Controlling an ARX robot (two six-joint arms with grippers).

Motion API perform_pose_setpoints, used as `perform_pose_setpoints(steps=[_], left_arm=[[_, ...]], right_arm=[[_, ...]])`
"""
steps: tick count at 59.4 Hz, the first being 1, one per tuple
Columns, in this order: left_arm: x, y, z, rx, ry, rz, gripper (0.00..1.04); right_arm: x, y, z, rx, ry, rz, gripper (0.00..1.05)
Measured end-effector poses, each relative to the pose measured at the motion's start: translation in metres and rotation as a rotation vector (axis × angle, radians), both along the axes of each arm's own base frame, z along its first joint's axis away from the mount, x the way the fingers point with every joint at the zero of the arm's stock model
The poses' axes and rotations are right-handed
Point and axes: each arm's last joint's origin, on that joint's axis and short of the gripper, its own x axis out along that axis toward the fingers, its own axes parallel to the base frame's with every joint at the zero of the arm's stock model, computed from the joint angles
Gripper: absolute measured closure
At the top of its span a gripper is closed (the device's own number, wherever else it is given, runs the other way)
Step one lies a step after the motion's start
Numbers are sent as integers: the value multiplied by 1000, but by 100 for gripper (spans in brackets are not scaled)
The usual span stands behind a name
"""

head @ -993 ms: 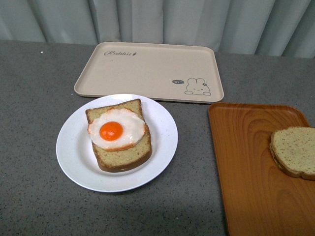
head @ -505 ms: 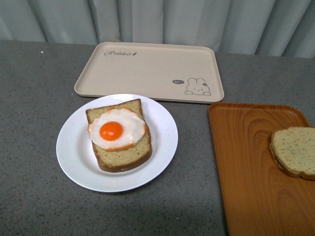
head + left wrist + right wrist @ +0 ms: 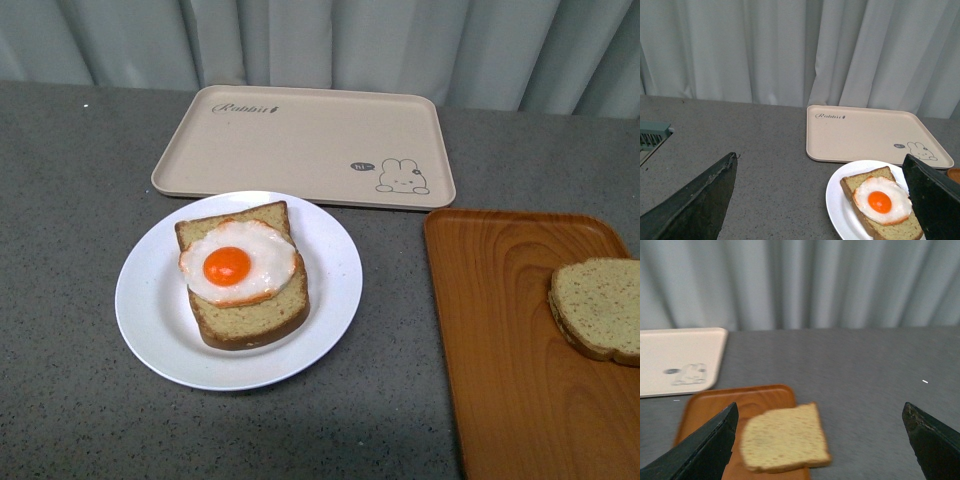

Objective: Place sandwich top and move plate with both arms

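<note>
The sandwich top (image 3: 598,308), a plain speckled slice, lies at the right edge of the orange tray (image 3: 510,330). The white plate (image 3: 150,320) sits left of centre and carries a thicker slice with a fried egg (image 3: 240,265). Neither arm shows in the front view. My left gripper (image 3: 820,200) is open above the table, the plate (image 3: 837,200) partly between its fingers (image 3: 700,205). In the blurred right wrist view, my right gripper (image 3: 820,440) is open and empty, and the sandwich top (image 3: 782,437) lies ahead, towards one finger (image 3: 700,450).
A beige rabbit-print tray (image 3: 300,140) lies behind the plate, near the grey curtain. The orange tray (image 3: 710,410) holds only the plain slice. A pale vent-like fitting (image 3: 652,135) sits at the table's far left. Grey tabletop surrounds everything.
</note>
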Motion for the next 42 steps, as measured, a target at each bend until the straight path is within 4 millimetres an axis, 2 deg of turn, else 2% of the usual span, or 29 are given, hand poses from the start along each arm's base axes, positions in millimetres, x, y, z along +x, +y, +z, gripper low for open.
perform_pose_setpoints(steps=[6,12,22,42], left_arm=[[0,0,0,0,0,0,6],[0,0,0,0,0,0,6],[0,0,0,0,0,0,6],[0,0,0,0,0,0,6]], right_arm=[[22,-28,-9,92,143,-58,9],[41,-48,-23,252,276,-39,9],[73,-76,-38,406,336,-16,9],[112,-77,-84,582,480,172,9]])
